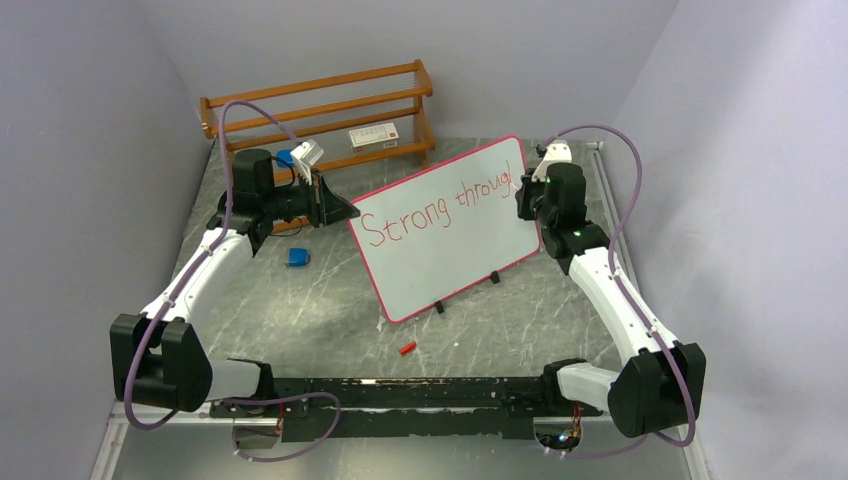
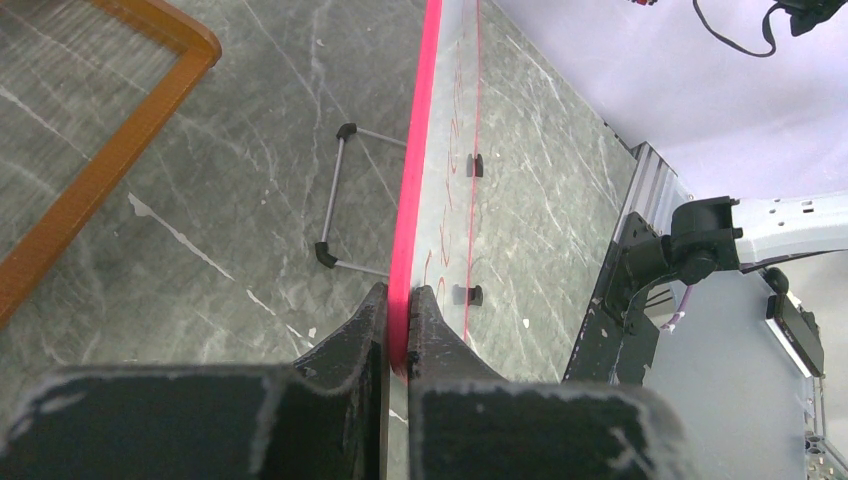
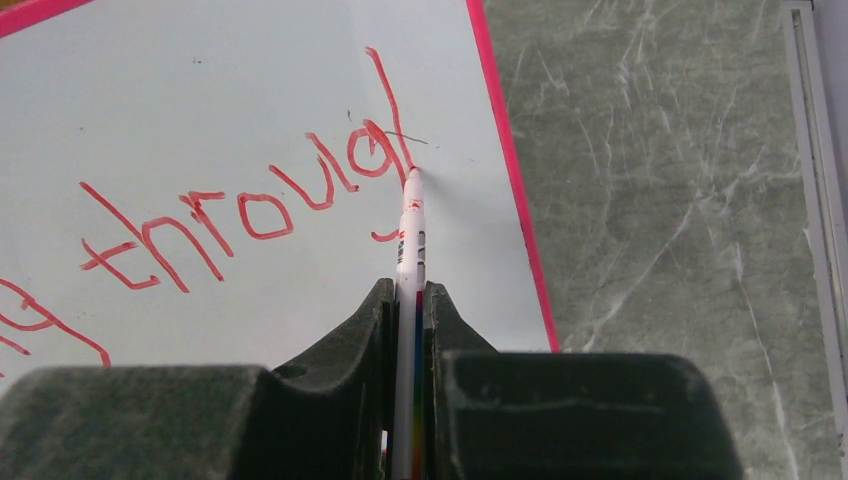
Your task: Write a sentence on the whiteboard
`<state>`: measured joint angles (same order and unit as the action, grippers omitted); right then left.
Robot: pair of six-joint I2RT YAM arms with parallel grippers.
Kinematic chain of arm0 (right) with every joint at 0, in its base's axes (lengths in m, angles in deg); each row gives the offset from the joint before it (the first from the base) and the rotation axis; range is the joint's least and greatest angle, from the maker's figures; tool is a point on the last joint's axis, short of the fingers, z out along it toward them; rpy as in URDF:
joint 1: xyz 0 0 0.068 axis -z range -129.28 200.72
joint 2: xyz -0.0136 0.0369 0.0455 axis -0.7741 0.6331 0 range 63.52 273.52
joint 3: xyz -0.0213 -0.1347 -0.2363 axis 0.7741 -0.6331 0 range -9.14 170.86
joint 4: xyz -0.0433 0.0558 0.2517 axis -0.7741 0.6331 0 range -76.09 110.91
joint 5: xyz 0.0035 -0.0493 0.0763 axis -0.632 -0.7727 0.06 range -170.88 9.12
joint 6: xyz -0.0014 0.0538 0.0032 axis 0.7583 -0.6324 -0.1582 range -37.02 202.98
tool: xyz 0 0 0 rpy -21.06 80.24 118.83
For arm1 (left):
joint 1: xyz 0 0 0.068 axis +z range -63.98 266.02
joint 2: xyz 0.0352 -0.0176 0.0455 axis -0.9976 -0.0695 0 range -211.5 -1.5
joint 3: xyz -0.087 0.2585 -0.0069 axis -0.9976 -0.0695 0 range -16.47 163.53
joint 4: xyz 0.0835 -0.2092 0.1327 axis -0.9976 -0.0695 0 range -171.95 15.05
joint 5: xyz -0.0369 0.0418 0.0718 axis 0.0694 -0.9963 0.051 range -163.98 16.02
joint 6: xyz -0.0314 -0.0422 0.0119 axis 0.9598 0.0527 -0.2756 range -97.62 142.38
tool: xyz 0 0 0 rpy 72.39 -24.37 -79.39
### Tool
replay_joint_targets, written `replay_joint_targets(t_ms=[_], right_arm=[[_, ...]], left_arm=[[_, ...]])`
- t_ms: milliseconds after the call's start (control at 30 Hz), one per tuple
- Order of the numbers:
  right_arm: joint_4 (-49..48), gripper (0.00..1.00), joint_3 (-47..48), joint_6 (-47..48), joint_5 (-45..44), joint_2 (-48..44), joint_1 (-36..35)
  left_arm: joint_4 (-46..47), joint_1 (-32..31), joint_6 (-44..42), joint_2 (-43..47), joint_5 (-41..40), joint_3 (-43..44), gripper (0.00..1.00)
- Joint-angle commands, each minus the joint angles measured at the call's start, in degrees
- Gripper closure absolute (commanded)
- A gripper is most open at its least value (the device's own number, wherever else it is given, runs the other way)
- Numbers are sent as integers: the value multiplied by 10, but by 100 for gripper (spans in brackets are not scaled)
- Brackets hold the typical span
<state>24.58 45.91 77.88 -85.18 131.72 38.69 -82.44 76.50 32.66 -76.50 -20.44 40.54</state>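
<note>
The whiteboard (image 1: 450,250) with a pink-red rim stands tilted on small black feet mid-table. Red lettering (image 1: 440,205) on it reads "Strong throug" with a further tall stroke. My left gripper (image 1: 345,212) is shut on the board's left rim (image 2: 408,250); its tips show in the left wrist view (image 2: 399,300). My right gripper (image 1: 524,195) is shut on a white marker (image 3: 410,240). The marker's tip touches the board at the foot of the last stroke (image 3: 395,120), near the right rim. The right gripper's tips show in the right wrist view (image 3: 407,295).
A wooden rack (image 1: 320,115) stands at the back with a white box (image 1: 373,136) on it. A blue object (image 1: 297,258) lies left of the board. A small red cap (image 1: 406,349) lies in front of it. The board's wire stand (image 2: 340,200) is behind it.
</note>
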Motion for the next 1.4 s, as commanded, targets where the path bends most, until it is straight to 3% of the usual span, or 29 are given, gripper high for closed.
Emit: replay_joint_targets(t_ms=[0,700,1367], right_arm=[[0,100,-7,-3,-4,-7,4],[-19,100,56,1,0,24,4],[-9,100,25,-8,-16,26,16]], left_arm=[[-46,-16,-42,-14,-36,-7,95],[-47,-16,-42,-15,-35,-7,95],[-48,-16,-43,-15,-39,-6,95]])
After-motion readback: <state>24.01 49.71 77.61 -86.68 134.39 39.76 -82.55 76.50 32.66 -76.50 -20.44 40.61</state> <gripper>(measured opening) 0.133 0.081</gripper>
